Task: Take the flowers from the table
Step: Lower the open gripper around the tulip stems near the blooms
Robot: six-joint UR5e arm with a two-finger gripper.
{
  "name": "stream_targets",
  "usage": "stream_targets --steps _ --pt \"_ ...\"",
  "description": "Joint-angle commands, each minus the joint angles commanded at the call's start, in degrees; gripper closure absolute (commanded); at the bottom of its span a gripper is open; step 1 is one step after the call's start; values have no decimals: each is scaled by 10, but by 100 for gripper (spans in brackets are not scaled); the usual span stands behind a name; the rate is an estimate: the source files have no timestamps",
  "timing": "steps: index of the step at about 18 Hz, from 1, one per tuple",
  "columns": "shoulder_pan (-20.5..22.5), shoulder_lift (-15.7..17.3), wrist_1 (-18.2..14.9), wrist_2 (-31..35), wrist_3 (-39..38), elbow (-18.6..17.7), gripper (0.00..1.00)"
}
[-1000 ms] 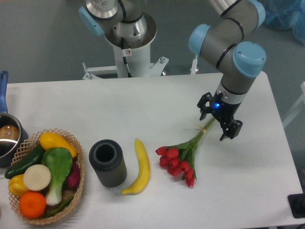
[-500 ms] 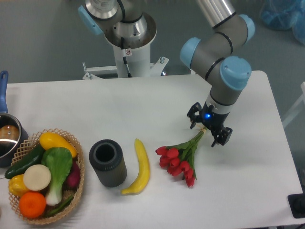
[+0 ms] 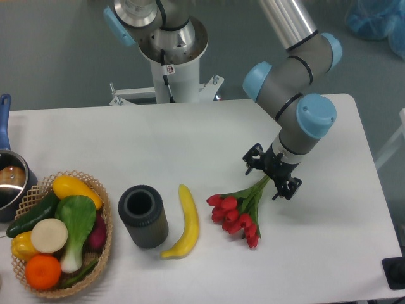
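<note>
The flowers (image 3: 239, 212) lie flat on the white table (image 3: 190, 136), right of centre: red tulip buds at the lower left, green stems running up to the right. My gripper (image 3: 268, 175) hangs open over the stem end, one finger on each side of the stems. The stem tips are hidden under the gripper body. I cannot tell whether the fingers touch the stems.
A yellow banana (image 3: 184, 221) lies left of the flowers, then a dark grey upright cylinder cup (image 3: 143, 216). A wicker basket (image 3: 105, 237) of vegetables sits at the front left. A pot (image 3: 11, 182) with a blue handle is at the left edge.
The gripper has moved left and lower along the stems, from beside the stem tips to straddling them, and has turned slightly. The flowers have not moved.
</note>
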Motion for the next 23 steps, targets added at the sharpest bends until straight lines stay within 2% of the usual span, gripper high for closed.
stream_targets --steps 8,23 --pt "3 -25 1 -7 -25 0 0" --pt "3 -37 1 -7 -32 0 0"
